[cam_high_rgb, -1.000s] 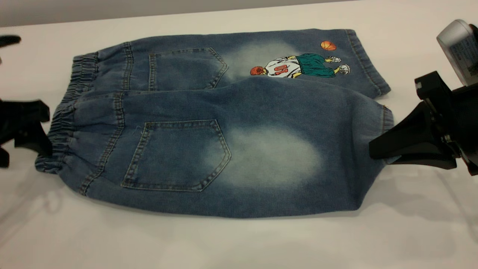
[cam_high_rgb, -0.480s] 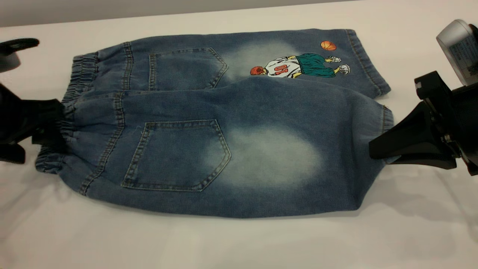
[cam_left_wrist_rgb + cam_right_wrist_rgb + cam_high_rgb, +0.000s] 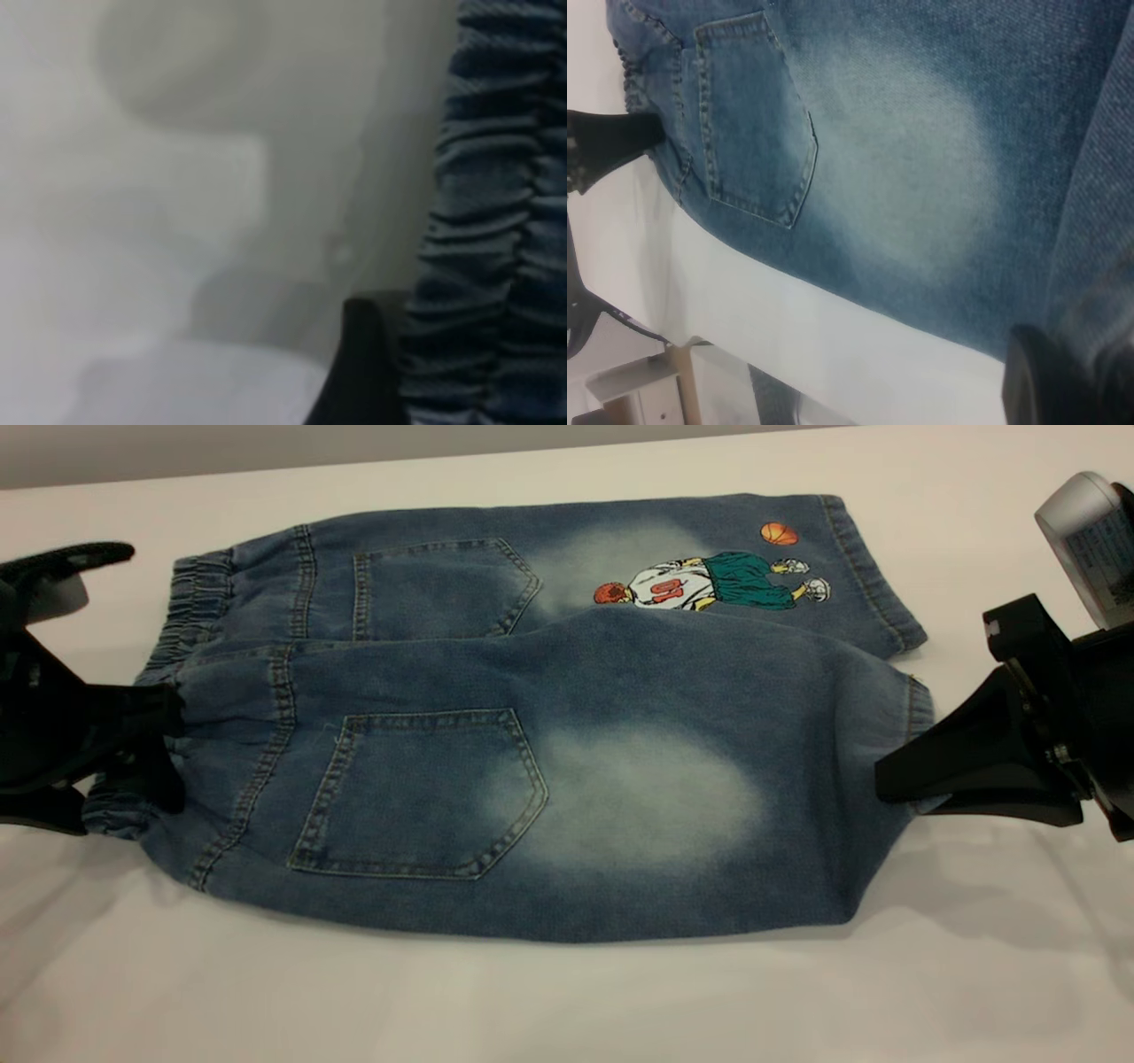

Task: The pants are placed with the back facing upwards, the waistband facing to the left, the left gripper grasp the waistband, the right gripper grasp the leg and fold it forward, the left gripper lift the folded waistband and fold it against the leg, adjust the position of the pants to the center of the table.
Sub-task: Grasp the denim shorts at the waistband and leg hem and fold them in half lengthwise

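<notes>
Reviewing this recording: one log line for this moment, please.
phase: pre-fold | left gripper: at waistband | right gripper: at leg hem | pants: on table, near leg hem held up

Light fell bright and even over the table (image 3: 567,1001), soft and diffuse, with no hard glare. Faint grey shadows lay on the near side of the pants (image 3: 532,717) and beneath the right gripper (image 3: 895,784). The exterior view was fairly sharp, stitching legible, slightly soft at the edges. The left wrist view was heavily blurred, a dark finger (image 3: 359,372) and gathered waistband (image 3: 496,221) out of focus. The right wrist view was clear mid-frame, blurred at its near corner
</notes>
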You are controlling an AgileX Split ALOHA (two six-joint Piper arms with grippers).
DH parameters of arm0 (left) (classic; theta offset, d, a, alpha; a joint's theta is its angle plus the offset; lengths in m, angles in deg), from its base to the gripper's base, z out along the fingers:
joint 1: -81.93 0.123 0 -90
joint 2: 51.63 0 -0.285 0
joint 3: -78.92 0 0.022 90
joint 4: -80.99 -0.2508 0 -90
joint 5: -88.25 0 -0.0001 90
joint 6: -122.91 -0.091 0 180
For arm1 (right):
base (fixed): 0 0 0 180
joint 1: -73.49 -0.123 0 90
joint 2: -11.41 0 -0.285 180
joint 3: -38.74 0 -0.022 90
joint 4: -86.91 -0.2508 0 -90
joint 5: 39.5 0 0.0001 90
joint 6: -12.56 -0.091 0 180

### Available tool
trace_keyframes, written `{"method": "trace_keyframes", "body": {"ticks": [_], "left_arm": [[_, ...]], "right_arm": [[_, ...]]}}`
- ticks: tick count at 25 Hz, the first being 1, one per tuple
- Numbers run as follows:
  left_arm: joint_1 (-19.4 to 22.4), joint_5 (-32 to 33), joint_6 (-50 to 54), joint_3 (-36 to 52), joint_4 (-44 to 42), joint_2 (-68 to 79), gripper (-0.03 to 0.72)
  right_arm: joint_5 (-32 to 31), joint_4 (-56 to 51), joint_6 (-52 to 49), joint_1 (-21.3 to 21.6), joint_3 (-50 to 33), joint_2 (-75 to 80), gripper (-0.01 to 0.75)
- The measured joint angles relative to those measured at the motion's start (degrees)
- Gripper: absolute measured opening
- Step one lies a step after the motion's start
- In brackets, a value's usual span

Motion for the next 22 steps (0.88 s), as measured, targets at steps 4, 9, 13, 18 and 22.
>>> {"method": "trace_keyframes", "body": {"ticks": [4,9,13,18,22], "left_arm": [[0.0,-1.3,-0.1,-0.1,-0.1,1.7,0.512],[0.1,-0.9,0.0,-1.1,-0.2,2.1,0.398],[0.1,-0.5,0.3,-1.1,0.3,2.1,0.202],[0.0,1.5,0.3,-1.9,0.4,2.2,0.148],[0.1,8.3,-0.6,-4.2,-0.1,1.4,0.148]], "right_arm": [[0.0,0.0,0.0,0.0,0.0,0.0,0.017],[0.0,0.0,0.0,0.0,0.0,0.0,0.017],[0.0,0.0,0.0,0.0,0.0,0.0,0.017],[-0.7,0.0,0.0,0.0,0.0,0.0,0.017],[-2.5,0.0,0.0,0.0,0.0,-0.8,0.017]]}}
